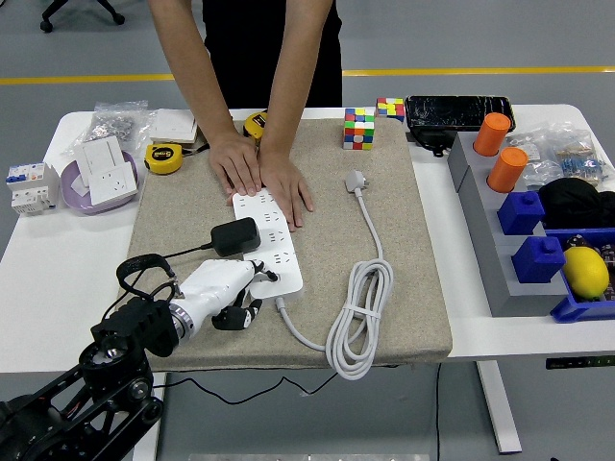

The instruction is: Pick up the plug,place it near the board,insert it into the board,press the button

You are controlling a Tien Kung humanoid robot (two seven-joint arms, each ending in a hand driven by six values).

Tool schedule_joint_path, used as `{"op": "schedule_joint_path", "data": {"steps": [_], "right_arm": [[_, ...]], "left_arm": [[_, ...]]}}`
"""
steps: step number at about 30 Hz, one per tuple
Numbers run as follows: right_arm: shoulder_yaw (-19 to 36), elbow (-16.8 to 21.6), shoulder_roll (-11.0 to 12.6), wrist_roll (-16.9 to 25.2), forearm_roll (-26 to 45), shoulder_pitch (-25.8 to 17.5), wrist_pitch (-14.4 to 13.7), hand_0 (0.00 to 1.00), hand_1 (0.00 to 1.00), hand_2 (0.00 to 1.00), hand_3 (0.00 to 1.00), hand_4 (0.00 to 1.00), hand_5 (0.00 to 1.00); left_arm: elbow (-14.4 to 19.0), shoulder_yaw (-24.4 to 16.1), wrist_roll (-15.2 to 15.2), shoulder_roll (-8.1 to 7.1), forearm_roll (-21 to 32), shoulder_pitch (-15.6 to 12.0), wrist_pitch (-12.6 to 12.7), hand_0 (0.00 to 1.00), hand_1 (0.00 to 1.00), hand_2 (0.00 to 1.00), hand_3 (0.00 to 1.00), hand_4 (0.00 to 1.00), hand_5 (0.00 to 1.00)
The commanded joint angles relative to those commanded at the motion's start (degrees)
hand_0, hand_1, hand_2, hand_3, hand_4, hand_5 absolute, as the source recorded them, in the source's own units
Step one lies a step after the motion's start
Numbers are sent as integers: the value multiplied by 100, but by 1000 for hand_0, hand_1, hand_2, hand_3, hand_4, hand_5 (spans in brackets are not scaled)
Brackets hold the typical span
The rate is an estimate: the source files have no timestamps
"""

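Item count, head view

1 power strip (268, 237), 1 black plug (235, 235) on it, 1 coiled white cable (360, 312). 2 puzzle cubes (359, 128) (390, 107), 2 tape measures (163, 158) (254, 124), 2 orange cylinders (494, 133) (506, 169), 2 blue blocks (521, 212) (538, 258), 1 lemon (585, 272), 1 purple bowl (75, 184). 1 robot hand (226, 290) visible; 2 person's hands (235, 162) (285, 185) on the mat (423, 288).

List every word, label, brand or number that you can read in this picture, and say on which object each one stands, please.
None can be read for certain.
Yellow tape measure: a dark label with print, too blurred to read.
Second tape measure: mark too small.
Power strip: no legible print.
Circuit breaker: markings too small.
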State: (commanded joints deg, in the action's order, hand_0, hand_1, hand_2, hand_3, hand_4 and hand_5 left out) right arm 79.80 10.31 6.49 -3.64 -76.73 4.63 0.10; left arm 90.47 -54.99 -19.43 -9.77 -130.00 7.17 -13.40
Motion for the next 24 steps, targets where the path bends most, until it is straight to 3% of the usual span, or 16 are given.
{"op": "schedule_joint_path", "data": {"steps": [15,17,21,22,24], "right_arm": [[-17,0,-4,4,15,-11,-1,862,769,760,791,998,851],[-16,0,-5,2,18,-7,-1,863,769,760,792,998,852],[1,0,-7,-4,7,-1,-1,863,769,760,792,998,852],[0,0,-7,-4,8,1,0,863,769,760,791,998,853],[-8,0,-7,-2,16,3,0,863,769,760,791,998,853]], "left_arm": [[393,-273,2,-6,15,51,-59,158,30,156,697,483,2],[459,-384,40,2,94,102,-29,162,45,175,650,484,2],[447,-619,270,45,236,237,356,162,45,175,650,484,2],[423,-684,338,60,225,268,485,252,259,390,628,663,49],[389,-785,419,85,219,306,656,252,259,390,628,663,49]]}}
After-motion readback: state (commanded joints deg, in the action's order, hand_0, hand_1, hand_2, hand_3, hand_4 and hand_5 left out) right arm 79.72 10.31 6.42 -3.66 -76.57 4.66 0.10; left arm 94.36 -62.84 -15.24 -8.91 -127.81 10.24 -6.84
